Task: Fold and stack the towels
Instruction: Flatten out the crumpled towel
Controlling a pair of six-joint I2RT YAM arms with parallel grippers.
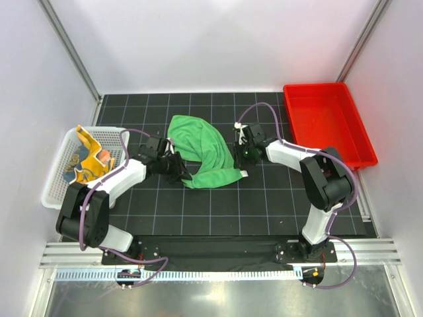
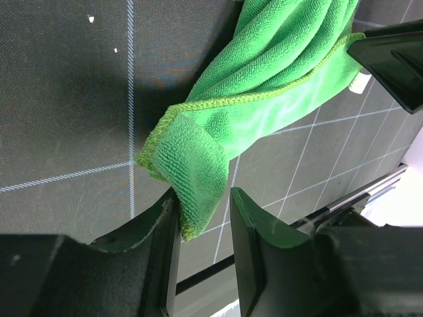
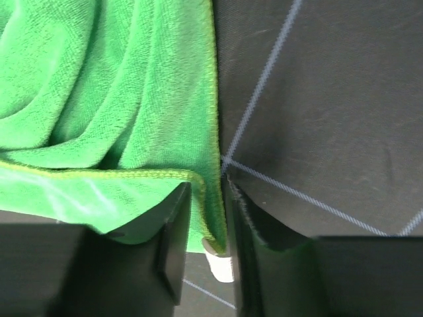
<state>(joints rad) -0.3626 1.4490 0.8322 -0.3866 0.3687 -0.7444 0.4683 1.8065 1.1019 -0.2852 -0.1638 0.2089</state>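
Green towel [image 1: 201, 148] lies crumpled mid-way across the black gridded mat [image 1: 264, 205], between my two grippers. Top view: left arm [image 1: 119, 178] elbow folded back near its base, forearm reaching right and forward, left gripper [image 1: 177, 166] low at the towel's lower-left edge. Right arm [image 1: 291, 153] elbow high on the right, forearm reaching left, right gripper [image 1: 246, 153] down at the towel's right edge. Yellow-orange towel [image 1: 92, 158] sits bunched in the white basket [image 1: 56, 191] far left; red tray [image 1: 327, 125] far right. Left wrist view: left gripper [image 2: 203, 205] jaws part-way apart, a folded corner of the green towel [image 2: 264, 99] hanging in the gap, touching one finger [image 2: 158, 231], daylight to the other, so no pinch. Right wrist view: right gripper [image 3: 208, 191] jaws narrow, pointing down at the mat, with the hem of the green towel [image 3: 99, 99] in the slot against the left finger, the jaws still closing, so the edge is not pinched yet. White tag [image 3: 221, 264] pokes out just under the hem.
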